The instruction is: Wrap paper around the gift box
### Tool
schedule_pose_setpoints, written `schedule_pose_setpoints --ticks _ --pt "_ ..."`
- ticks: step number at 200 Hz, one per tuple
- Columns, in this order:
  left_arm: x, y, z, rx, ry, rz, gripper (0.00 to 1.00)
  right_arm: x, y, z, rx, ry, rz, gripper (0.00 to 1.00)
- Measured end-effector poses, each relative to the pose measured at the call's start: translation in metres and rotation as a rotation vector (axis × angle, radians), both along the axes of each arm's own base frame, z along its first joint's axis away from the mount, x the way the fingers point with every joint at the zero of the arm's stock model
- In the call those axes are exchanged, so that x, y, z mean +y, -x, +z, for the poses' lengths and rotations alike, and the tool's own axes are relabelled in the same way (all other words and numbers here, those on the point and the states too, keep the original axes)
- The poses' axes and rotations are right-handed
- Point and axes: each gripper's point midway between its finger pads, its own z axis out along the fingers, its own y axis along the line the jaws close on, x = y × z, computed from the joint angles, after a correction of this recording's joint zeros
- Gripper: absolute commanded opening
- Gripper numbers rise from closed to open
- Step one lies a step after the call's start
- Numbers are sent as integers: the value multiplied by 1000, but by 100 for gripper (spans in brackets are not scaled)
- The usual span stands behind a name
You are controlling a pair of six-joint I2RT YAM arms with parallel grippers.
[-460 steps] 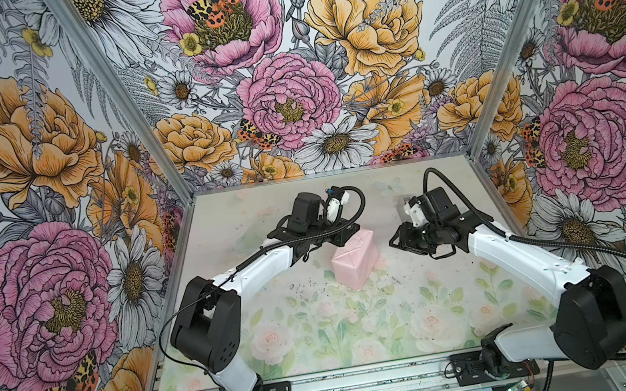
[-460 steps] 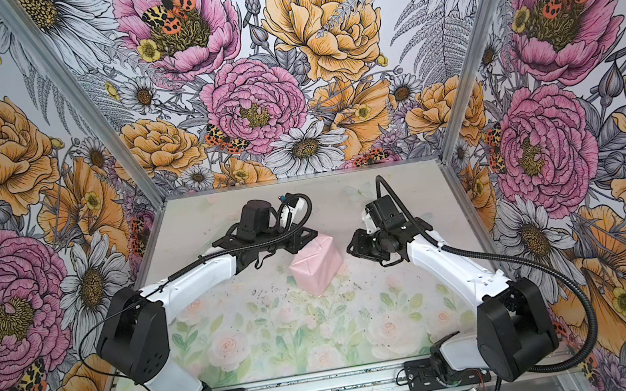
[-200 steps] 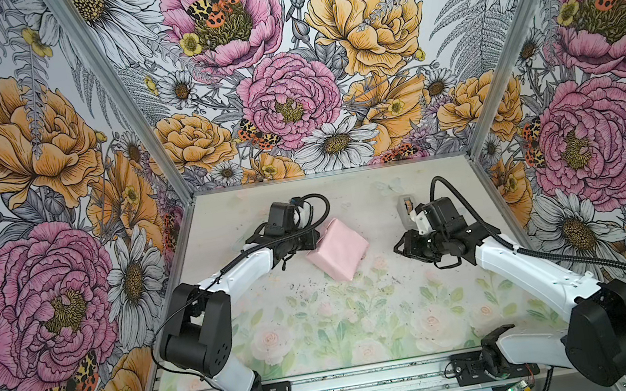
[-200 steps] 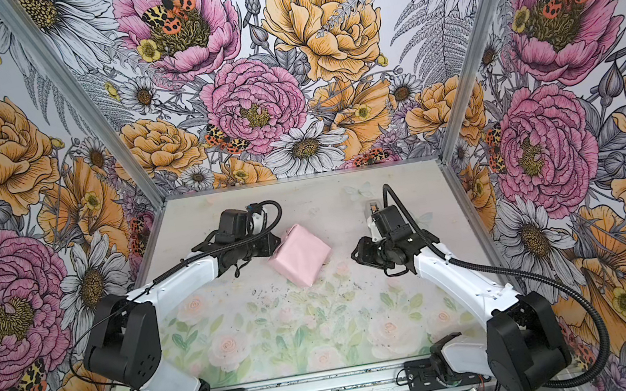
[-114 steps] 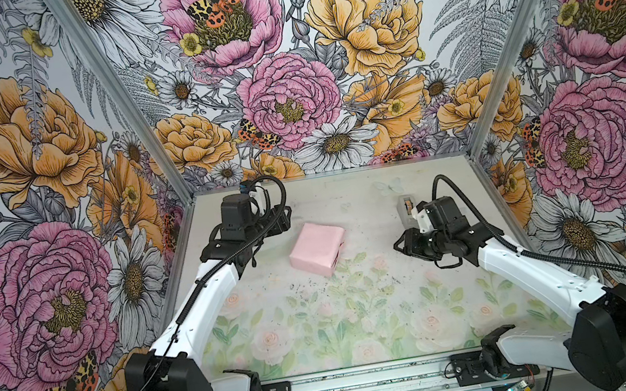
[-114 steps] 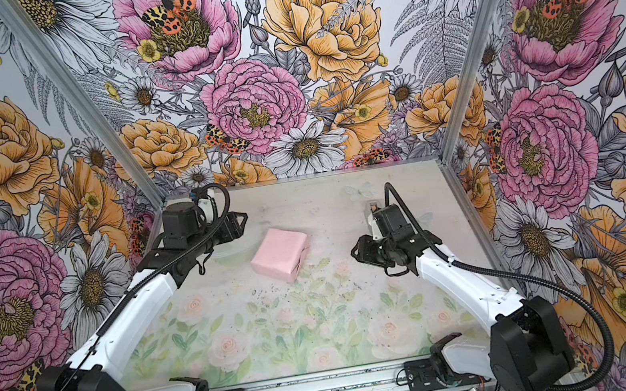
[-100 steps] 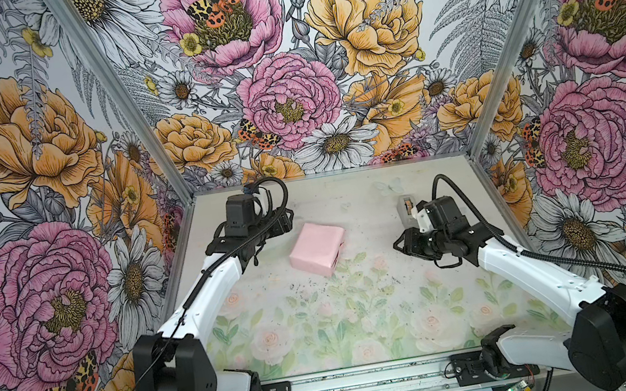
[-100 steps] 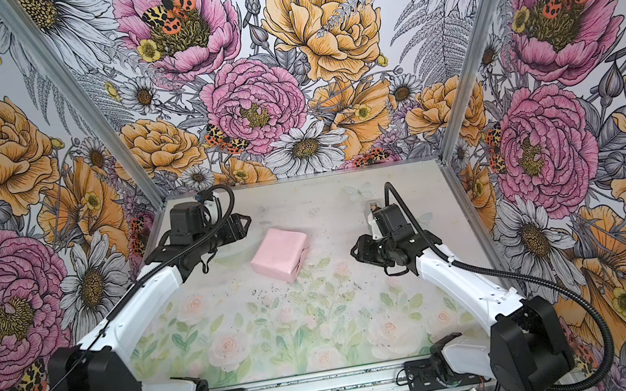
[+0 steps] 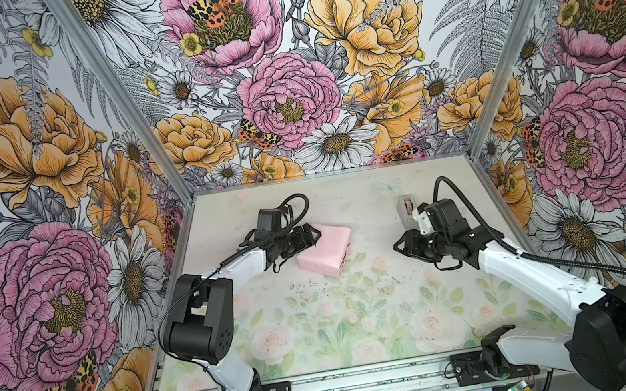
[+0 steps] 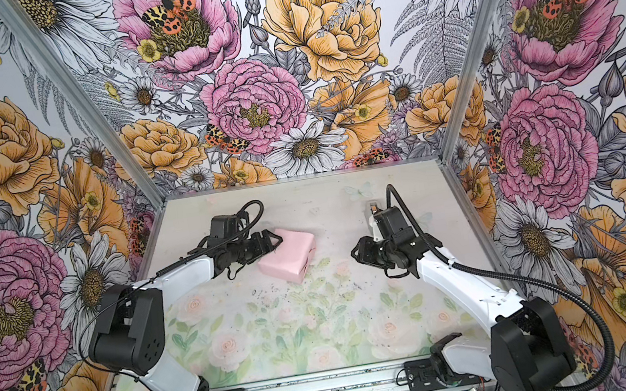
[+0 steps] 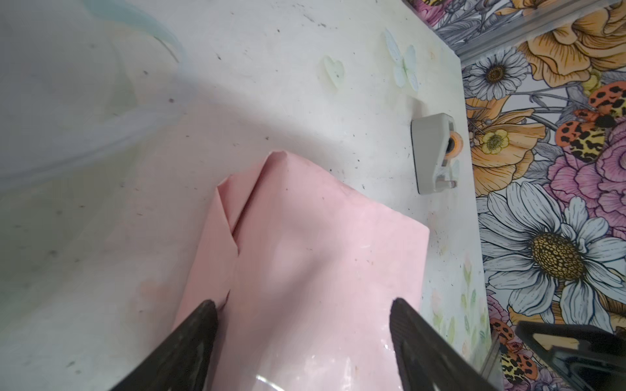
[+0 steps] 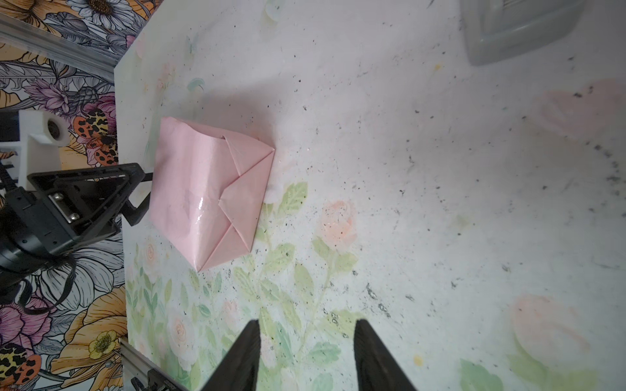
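The paper (image 9: 325, 249) (image 10: 289, 255), pale pink face outward, is folded into a closed low parcel lying flat on the table. The gift box is hidden inside it. Triangular end folds show in the right wrist view (image 12: 237, 193). My left gripper (image 9: 310, 234) (image 10: 274, 241) is open at the parcel's left end. In the left wrist view (image 11: 304, 303) its two dark fingers stand wide apart over the pink paper (image 11: 305, 237). My right gripper (image 9: 400, 243) (image 12: 307, 323) hangs open and empty over bare table, well to the right of the parcel.
A small grey tape dispenser (image 9: 407, 207) (image 11: 432, 155) stands at the back right, just behind the right wrist. The table (image 9: 323, 329) is ringed by flowered walls with metal corner posts. Both arm bases sit on the front rail.
The left gripper opened, let go of the parcel and swung back left. It has now returned to the parcel's left end. The parcel turned and lies flat. The right arm barely moved.
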Motion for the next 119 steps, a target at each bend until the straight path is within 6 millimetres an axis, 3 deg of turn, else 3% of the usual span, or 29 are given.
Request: schedule_pose_setpoints --ticks 36,60,83,90,106,119 --pt "-50 35 4 14 38 -99 82 -4 -2 2 -8 -2 -13 47" --pt "-63 54 18 -6 52 -128 82 -8 -4 8 -34 2 -30 47" --pt "-52 56 51 -100 34 -89 91 -19 -8 16 -77 28 -69 48" --pt "-44 55 66 -149 20 -65 98 -25 -11 19 -96 43 -87 48" --pt "-19 50 101 -286 -29 18 99 -43 -17 25 -148 109 -138 50" --pt "9 47 126 -406 -92 110 99 -60 -24 29 -201 178 -184 71"
